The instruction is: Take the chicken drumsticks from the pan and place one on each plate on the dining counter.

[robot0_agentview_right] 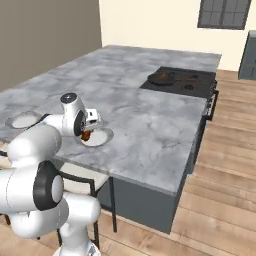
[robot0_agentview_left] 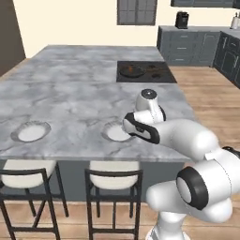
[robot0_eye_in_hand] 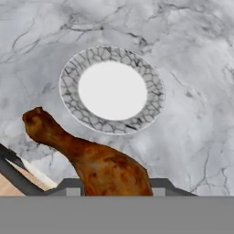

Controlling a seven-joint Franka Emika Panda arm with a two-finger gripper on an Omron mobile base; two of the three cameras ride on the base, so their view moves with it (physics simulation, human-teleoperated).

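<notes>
My gripper (robot0_eye_in_hand: 114, 187) is shut on a chicken drumstick (robot0_eye_in_hand: 91, 160), orange-brown with its bone end pointing up-left in the hand view. It hangs just above the dining counter (robot0_eye_in_hand: 192, 114), at the edge of a grey-rimmed plate (robot0_eye_in_hand: 112, 89) whose white centre is bare. From the right base view the gripper (robot0_agentview_right: 87, 131) holds the drumstick (robot0_agentview_right: 86, 135) over the near rim of that plate (robot0_agentview_right: 101, 138). A second plate (robot0_agentview_left: 30, 131) lies further left, also bare. The pan (robot0_agentview_left: 131, 70) sits on the stovetop at the far side, with something orange-brown in it.
The black stovetop (robot0_agentview_left: 146, 71) is set into the counter's far right. Two stools (robot0_agentview_left: 28, 178) (robot0_agentview_left: 115, 180) stand under the counter's front edge. My own arm (robot0_agentview_left: 187, 136) covers part of the near plate (robot0_agentview_left: 112, 132). Dark cabinets (robot0_agentview_left: 187, 44) line the back wall.
</notes>
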